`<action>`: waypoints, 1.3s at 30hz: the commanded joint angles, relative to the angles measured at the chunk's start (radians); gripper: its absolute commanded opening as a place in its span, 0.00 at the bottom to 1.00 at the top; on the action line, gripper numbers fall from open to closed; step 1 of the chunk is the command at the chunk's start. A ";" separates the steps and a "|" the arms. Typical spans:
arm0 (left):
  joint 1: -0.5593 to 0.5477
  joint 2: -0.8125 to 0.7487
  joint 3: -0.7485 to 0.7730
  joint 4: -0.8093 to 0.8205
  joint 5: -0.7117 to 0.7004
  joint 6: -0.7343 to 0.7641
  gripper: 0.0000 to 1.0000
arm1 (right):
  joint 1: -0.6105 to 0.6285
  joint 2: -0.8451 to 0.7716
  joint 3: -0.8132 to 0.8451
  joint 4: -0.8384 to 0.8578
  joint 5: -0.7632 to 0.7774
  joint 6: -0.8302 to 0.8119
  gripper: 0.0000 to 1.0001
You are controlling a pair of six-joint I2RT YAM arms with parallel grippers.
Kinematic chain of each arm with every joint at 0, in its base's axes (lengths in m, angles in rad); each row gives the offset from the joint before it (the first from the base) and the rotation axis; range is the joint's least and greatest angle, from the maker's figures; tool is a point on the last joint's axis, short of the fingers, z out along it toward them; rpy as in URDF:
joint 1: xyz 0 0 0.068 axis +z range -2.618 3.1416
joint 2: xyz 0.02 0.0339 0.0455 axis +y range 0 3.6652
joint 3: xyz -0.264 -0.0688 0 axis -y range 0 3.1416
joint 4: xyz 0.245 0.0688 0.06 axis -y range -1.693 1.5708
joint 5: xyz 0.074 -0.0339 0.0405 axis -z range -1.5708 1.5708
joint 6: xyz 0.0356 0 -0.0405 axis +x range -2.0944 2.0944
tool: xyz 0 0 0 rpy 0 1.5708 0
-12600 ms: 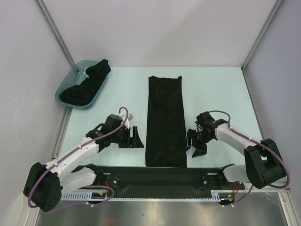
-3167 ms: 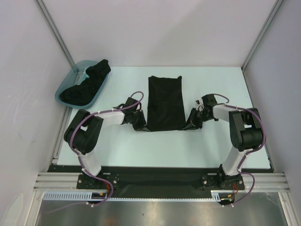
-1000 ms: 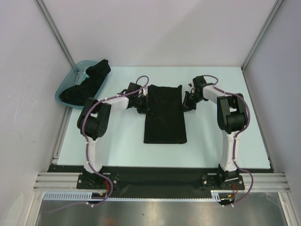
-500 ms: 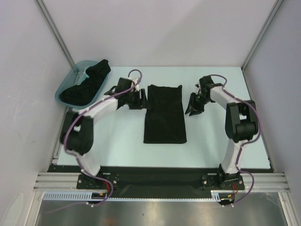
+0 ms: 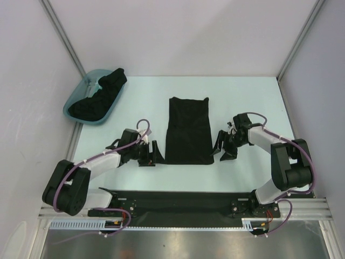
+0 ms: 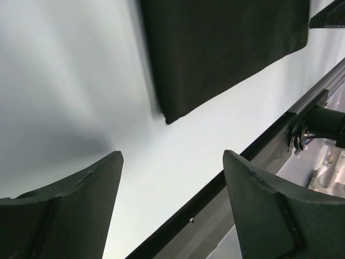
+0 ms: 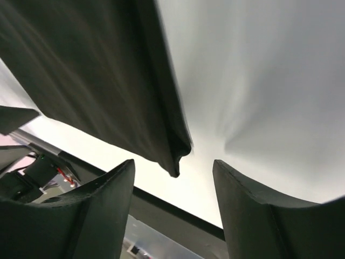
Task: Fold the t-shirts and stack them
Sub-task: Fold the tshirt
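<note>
- You have pulled both arms back from the far end of the folded t-shirt to its near edge; the shirt has not shifted.
- Your left gripper stands with jaws spread and empty, just off the near left corner.
- Your right gripper is also spread and empty, by the near right corner.
- The shirt lies flat mid-table.
- More black t-shirts are heaped in the teal tub, far left.

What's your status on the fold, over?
Left gripper and right gripper: jaws open, empty, either side of the near edge. Folded t-shirt flat mid-table. More black cloth in teal tub, far left; nothing blocking.
</note>
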 commanded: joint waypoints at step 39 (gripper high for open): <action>-0.126 0.093 -0.225 0.276 -0.289 -0.674 0.56 | 0.045 -0.214 -0.394 0.442 0.037 0.386 0.42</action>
